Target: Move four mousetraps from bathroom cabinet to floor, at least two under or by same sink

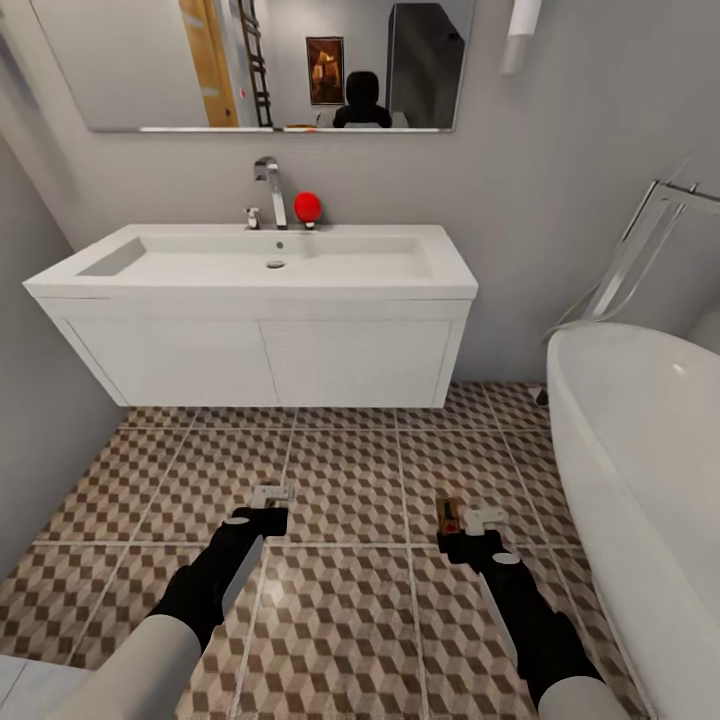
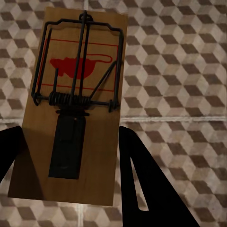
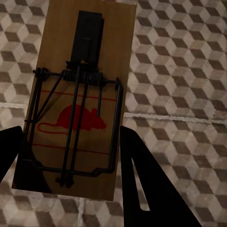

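A flat rectangular brown wooden mousetrap (image 3: 80,101) with dark wire spring, bar and a red mouse print sits between the two black fingers (image 3: 142,175) of the right gripper (image 3: 71,165), which press its long edges. Behind the mousetrap lies the bathroom floor (image 3: 179,71) of brown, beige and white cube-pattern tiles; a pale grout line (image 3: 175,117) runs out from beside the mousetrap.

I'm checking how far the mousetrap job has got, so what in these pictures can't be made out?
- Left mousetrap: in the head view, too small and edge-on at the left gripper.
- Its underside, left wrist view: turned away from the camera.
- Right mousetrap: its underside is hidden in the right wrist view.
- Floor under the sink: blocked by its white front in the head view.
- Bathtub: cut off by the head view's edge.
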### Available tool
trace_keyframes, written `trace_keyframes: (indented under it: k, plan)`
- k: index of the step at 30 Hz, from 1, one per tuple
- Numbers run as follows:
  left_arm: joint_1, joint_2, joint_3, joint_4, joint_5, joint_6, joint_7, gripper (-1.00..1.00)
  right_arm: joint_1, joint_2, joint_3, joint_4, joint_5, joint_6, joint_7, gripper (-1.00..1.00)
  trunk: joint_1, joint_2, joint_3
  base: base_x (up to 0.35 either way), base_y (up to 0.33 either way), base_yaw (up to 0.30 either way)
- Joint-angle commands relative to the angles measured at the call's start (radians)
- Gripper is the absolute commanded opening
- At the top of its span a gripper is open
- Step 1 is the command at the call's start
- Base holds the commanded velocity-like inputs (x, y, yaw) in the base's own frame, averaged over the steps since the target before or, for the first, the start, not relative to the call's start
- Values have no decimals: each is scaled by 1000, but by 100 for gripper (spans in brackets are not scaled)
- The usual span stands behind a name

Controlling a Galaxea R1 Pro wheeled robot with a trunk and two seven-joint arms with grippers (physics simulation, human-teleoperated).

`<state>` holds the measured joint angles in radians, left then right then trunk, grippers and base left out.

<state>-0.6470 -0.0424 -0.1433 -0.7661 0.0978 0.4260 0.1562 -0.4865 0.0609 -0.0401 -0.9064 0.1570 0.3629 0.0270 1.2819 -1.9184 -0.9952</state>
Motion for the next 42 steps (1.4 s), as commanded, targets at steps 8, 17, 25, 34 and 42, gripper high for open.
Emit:
trace_keyframes:
  k: [8,17,25,34,42]
  plan:
    - [0,0,-5,1,7,5,9,-100,0,11,-2,-2,5,5,4,-100,31,-57,-39,0,0,0]
    - [0,-3,-7,11,7,4,9,-100,0,26,-3,-3,6,5,4,-100,65,-120,-81,0,0,0]
    - [0,-4,-7,11,7,4,9,-100,-1,27,-3,-3,6,5,4,-100,96,-176,-119,0,0,0]
    - [0,-8,-8,12,7,4,9,-100,0,27,-2,-3,6,5,4,-100,130,-239,-161,0,0,0]
    - [0,-8,-9,11,7,4,9,-100,0,27,-1,-3,6,5,4,-100,161,-295,-199,0,0,0]
